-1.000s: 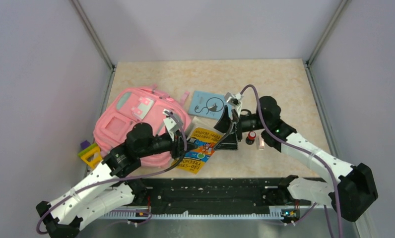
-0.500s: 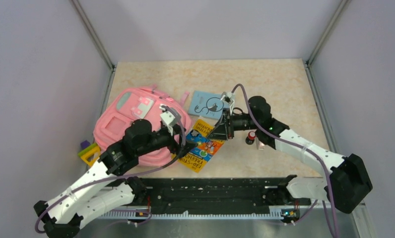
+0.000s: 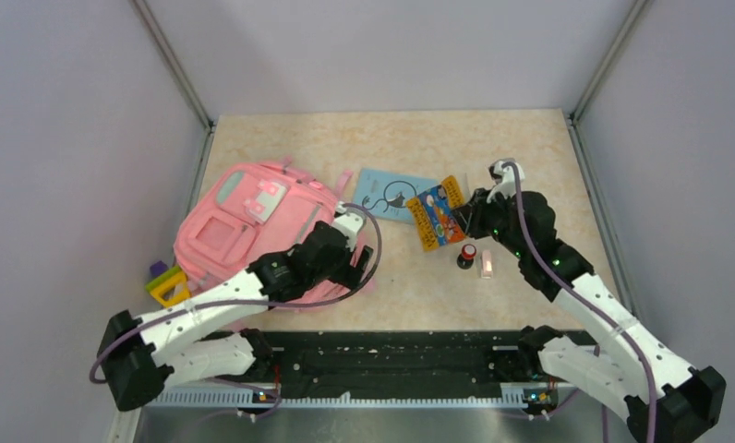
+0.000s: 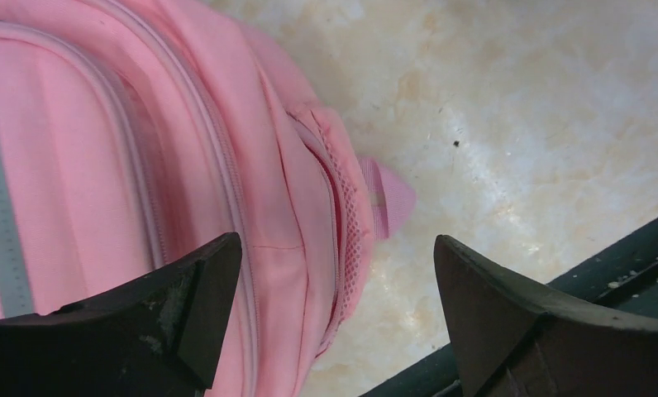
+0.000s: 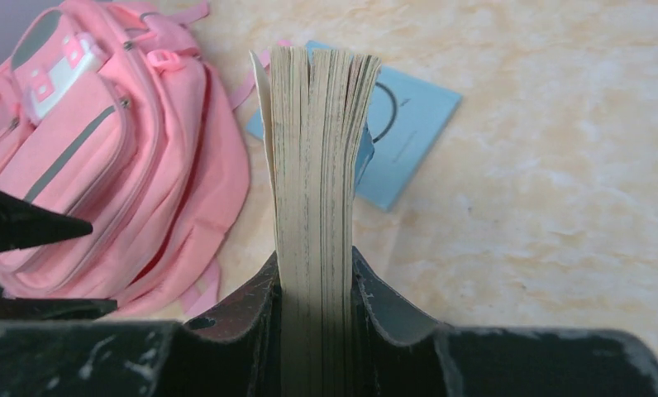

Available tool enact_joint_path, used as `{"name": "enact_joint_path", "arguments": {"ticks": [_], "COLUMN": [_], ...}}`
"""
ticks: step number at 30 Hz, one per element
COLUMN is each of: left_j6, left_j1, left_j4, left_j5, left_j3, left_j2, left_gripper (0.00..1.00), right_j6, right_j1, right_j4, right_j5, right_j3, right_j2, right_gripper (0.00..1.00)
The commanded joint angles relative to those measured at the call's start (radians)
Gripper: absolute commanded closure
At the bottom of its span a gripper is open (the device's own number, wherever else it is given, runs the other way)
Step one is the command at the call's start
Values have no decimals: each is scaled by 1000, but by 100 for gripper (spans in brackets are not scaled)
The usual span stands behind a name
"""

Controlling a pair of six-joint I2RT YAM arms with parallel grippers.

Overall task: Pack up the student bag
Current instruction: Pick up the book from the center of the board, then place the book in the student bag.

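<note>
The student bag (image 3: 244,221) lies flat on the left of the table, pink with grey-green stripes. My left gripper (image 3: 356,270) hangs open over its near right edge, with the bag's side seam (image 4: 309,215) between the spread fingers (image 4: 185,306) and nothing gripped. My right gripper (image 3: 461,220) is shut on a thick yellow-and-orange book (image 3: 436,212) and holds it in the air right of the bag. In the right wrist view the book's page edges (image 5: 317,165) stand upright between the jaws (image 5: 316,289), with the bag (image 5: 102,149) beyond on the left.
A light blue booklet (image 3: 387,194) lies flat just behind the held book. A small red-capped item (image 3: 468,254) and a pink eraser-like piece (image 3: 486,268) sit under the right arm. A yellow, green and purple toy (image 3: 167,281) lies left of the bag. A black rail (image 4: 640,256) runs along the table's near edge.
My left gripper opened, let go of the book and drew back to the bag's near right edge. My right gripper shut on the book and carried it back and to the right.
</note>
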Motion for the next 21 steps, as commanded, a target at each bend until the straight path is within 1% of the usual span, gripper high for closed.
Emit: {"name": "enact_joint_path", "arguments": {"ticks": [1, 3, 4, 5, 8, 13, 17, 21], "left_j6": [-49, -58, -79, -103, -123, -171, -199, -204], "left_j1": [-74, -93, -95, -96, -109, -141, -161, -177], "left_j4": [97, 59, 24, -16, -64, -157, -218, -254], "left_j5": [-233, -360, -389, -410, -473, -599, -676, -718], "left_j3": [12, 45, 68, 92, 123, 173, 205, 223], "left_j2": [85, 150, 184, 215, 297, 389, 438, 452], "left_gripper": [8, 6, 5, 4, 4, 4, 4, 4], "right_j6": [-26, -33, -38, -42, -48, -54, -55, -51], "right_j1": [6, 6, 6, 6, 6, 6, 6, 6], "right_j4": [44, 46, 45, 44, 48, 70, 81, 88], "right_j5": [169, 177, 182, 186, 202, 197, 198, 192], "right_j3": [-14, -23, -26, -28, -37, -52, -60, -63], "right_j2": [-99, -119, -128, -133, -147, -157, -151, -146], "right_gripper": [100, 100, 100, 100, 100, 100, 100, 100]}}
